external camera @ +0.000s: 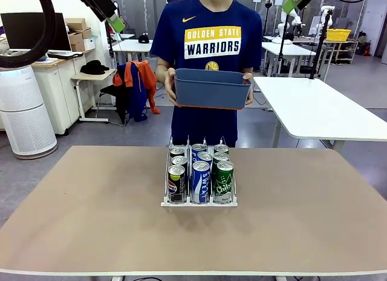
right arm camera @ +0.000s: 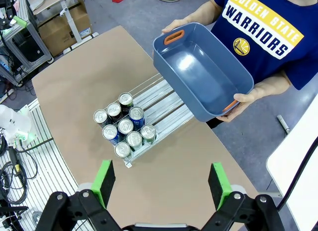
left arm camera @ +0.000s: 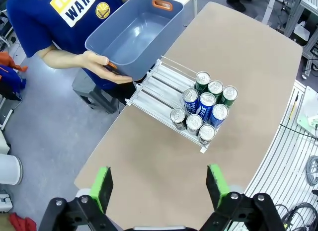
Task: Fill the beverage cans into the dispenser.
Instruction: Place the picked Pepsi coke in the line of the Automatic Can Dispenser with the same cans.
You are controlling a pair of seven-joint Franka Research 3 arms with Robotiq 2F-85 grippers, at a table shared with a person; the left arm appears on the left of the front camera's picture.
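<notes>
Standing cans (external camera: 200, 172) filling dispenser (external camera: 199, 202)

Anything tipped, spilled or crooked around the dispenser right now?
Nothing stands out. Nine cans stand upright in three rows of three at the near end of the dispenser, which sits square on the table. The person's bin is empty and held off the table.

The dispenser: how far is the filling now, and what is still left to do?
Done, it seems: the dispenser holds nine beverage cans, three per lane, at its front. The person's blue bin looks empty inside. In hand: nothing; the left gripper and the right gripper hang open high above the table. Left: no loose cans on the table, though the lanes' rear part is unfilled.
</notes>
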